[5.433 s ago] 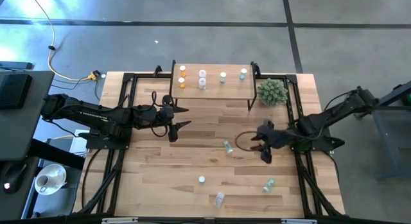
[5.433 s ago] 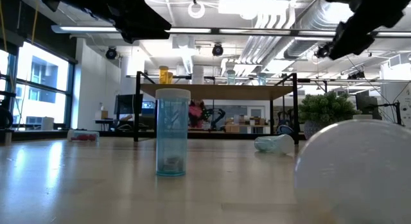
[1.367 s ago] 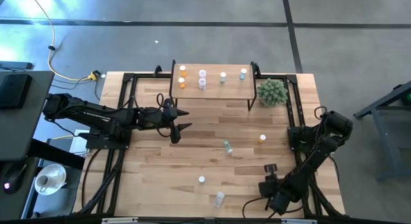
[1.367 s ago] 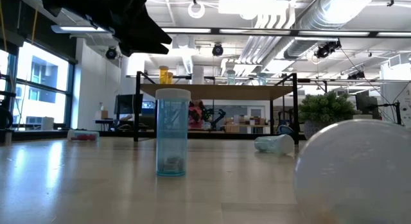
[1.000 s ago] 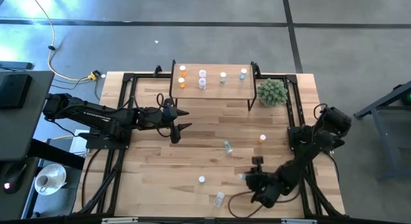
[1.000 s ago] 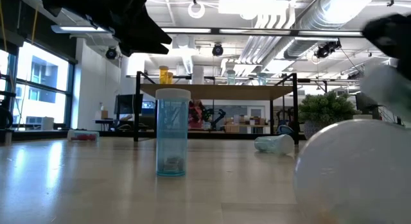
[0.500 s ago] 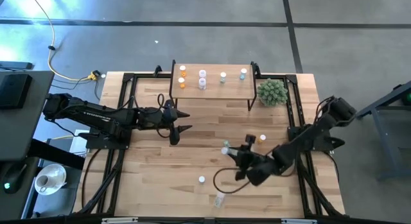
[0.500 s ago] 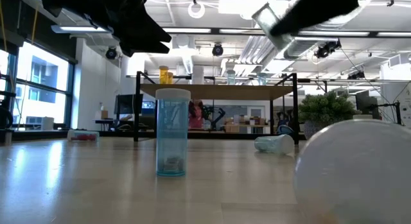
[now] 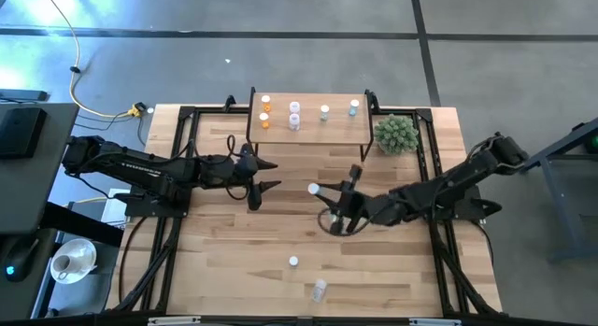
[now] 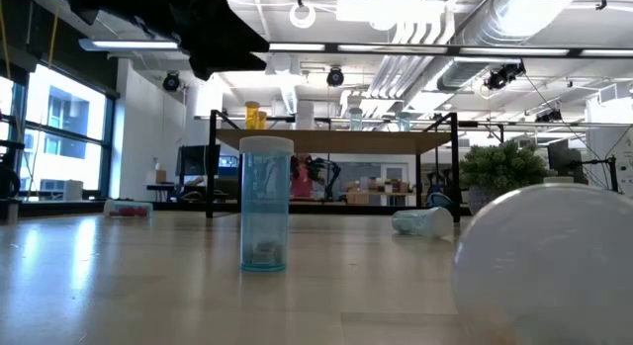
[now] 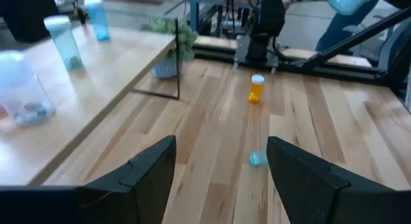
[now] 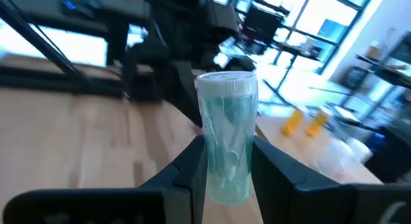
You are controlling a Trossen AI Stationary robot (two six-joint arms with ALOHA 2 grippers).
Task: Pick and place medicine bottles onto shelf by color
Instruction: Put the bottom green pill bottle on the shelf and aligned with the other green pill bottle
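My right gripper (image 9: pixel 329 195) is over the table's middle, shut on a green translucent bottle (image 12: pixel 226 144) with a white cap (image 9: pixel 313 188). My left gripper (image 9: pixel 263 174) is open and empty, in front of the shelf's left end. The light-wood shelf (image 9: pixel 308 132) stands at the far edge on thin black legs. It carries two orange bottles (image 9: pixel 265 103), two pink ones (image 9: pixel 294 108), a green one (image 9: pixel 324 111) and a blue one (image 9: pixel 354 107), all upright. An orange bottle (image 11: pixel 256 89) stands on the table. A pale bottle (image 11: pixel 258 158) lies on its side. My right gripper pinches the green bottle's lower body (image 12: pixel 226 176) between its two fingers (image 12: pixel 192 166). The fingers come roughly level from the table's right. The bottle sticks out past the fingertips, its white cap (image 12: pixel 226 83) facing up, lifted clear of the table.
A spiky green plant ball (image 9: pixel 396 133) sits right of the shelf. A blue bottle (image 10: pixel 265 202) stands near the front edge (image 9: pixel 293 262), and another bottle (image 9: pixel 320 290) lies beside it. Black frame rails (image 9: pixel 182 158) run along both table sides.
My right gripper has carried the green bottle from the table's near right part toward the far edge and the left, now over the middle. The bottle stays lifted clear. My left gripper has kept still.
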